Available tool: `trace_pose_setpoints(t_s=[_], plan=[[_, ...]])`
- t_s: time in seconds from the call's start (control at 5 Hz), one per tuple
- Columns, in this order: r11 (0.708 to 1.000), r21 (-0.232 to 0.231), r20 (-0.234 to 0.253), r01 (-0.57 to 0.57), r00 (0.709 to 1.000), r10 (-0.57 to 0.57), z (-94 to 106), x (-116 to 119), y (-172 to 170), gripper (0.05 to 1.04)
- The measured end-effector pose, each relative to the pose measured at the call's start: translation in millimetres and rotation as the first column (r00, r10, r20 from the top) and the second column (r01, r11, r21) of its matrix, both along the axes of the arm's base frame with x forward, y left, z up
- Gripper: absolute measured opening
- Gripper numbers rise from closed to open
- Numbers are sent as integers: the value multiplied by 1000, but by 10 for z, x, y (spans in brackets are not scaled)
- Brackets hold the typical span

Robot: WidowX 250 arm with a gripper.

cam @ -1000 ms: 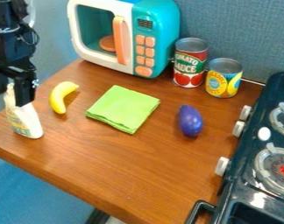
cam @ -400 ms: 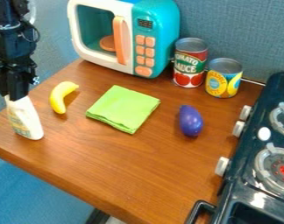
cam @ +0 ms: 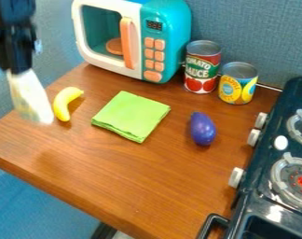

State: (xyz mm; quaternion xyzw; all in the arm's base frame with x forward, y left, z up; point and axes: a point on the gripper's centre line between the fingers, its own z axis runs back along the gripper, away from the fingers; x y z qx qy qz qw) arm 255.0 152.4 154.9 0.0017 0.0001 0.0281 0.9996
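Observation:
At the upper left my black gripper (cam: 17, 71) is shut on the top of a white bottle (cam: 30, 97). The bottle hangs tilted, its blurred lower end raised off the wooden table. Just right of the bottle lies a yellow banana (cam: 64, 103). A folded green cloth (cam: 131, 115) rests near the middle of the table, with a purple eggplant (cam: 202, 129) to its right.
A teal and white toy microwave (cam: 168, 28) stands at the back, beside a red-labelled can (cam: 202, 67) and a yellow-labelled can (cam: 237, 84). A dark toy stove (cam: 265, 186) borders the table (cam: 147, 186) on the right.
The gripper first closed around the bottle's top, then rose with it. The bottle has left its place on the table and tilts more. The other objects have not moved.

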Motion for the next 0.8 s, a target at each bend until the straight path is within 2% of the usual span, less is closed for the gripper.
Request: trace_pose_setpoints(t_s=[0.2,0.6,0.8], plan=[[997,-30,65,69,996,-67,184,125,-417,373],[971,-73,65,229,972,-224,-92,270,-1247,373],[960,-88,34,267,964,-265,-223,324,-1492,373]])
